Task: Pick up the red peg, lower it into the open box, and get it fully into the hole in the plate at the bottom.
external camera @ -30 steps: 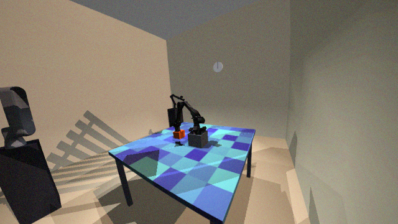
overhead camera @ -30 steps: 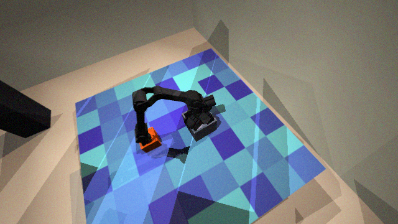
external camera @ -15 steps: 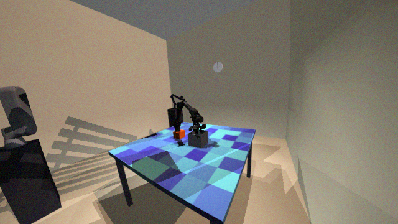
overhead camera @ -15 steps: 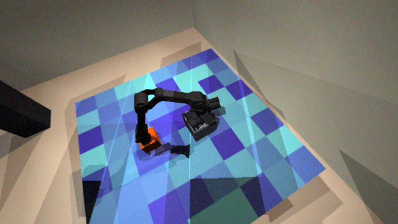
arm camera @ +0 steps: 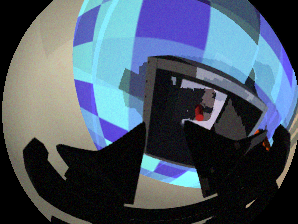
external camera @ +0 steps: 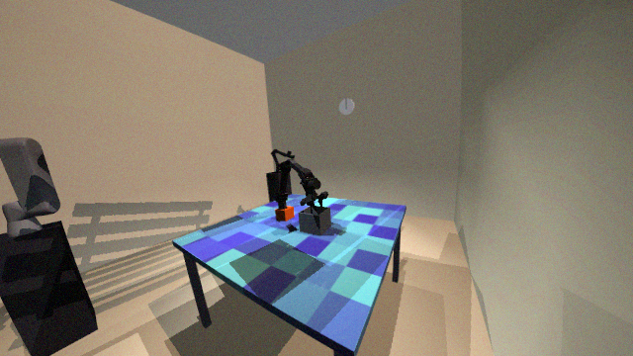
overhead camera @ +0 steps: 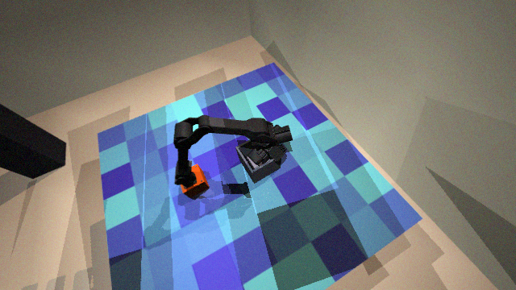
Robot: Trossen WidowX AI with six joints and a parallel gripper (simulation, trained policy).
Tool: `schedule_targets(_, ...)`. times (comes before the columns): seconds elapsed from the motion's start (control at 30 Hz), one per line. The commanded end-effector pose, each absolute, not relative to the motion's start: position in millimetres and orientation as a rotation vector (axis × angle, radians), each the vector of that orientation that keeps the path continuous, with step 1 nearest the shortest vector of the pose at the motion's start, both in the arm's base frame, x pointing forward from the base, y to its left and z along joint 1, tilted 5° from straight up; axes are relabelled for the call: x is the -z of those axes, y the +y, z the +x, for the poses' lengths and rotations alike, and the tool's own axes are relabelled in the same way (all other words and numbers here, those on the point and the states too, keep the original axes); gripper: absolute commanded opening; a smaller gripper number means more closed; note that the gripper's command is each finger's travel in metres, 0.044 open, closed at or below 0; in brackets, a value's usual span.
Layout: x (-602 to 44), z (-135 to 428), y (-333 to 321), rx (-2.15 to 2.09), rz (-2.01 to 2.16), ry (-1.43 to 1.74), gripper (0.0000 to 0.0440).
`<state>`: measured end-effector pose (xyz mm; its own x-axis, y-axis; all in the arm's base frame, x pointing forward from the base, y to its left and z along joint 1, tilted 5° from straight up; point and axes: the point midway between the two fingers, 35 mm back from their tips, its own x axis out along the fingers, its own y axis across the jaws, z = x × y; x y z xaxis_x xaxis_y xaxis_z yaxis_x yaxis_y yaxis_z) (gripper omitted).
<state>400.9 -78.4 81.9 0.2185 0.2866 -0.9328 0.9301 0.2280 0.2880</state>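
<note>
Red peg (arm camera: 199, 113) in box (arm camera: 151, 107) (overhead camera: 266, 171) (external camera: 315, 221), below open end effector (arm camera: 165, 125) (overhead camera: 264, 155) (external camera: 317, 208), approx.

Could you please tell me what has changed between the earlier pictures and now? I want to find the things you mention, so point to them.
The jaws (overhead camera: 268, 154) (external camera: 316, 205) have risen and now show higher above the open box (overhead camera: 266, 172) (external camera: 309, 223) (arm camera: 149, 100). They stand apart with nothing between them; the red peg (arm camera: 199, 113) shows inside the box, but whether it was just let go I cannot tell. The box stayed put.
</note>
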Motion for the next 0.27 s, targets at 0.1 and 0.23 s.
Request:
schedule_targets(0.1,-108.9,417.8,-92.7,0.607,1.324,1.237,0.0194)
schedule_targets(0.23,-128.6,428.0,-101.0,0.548,1.331,1.189,0.0199)
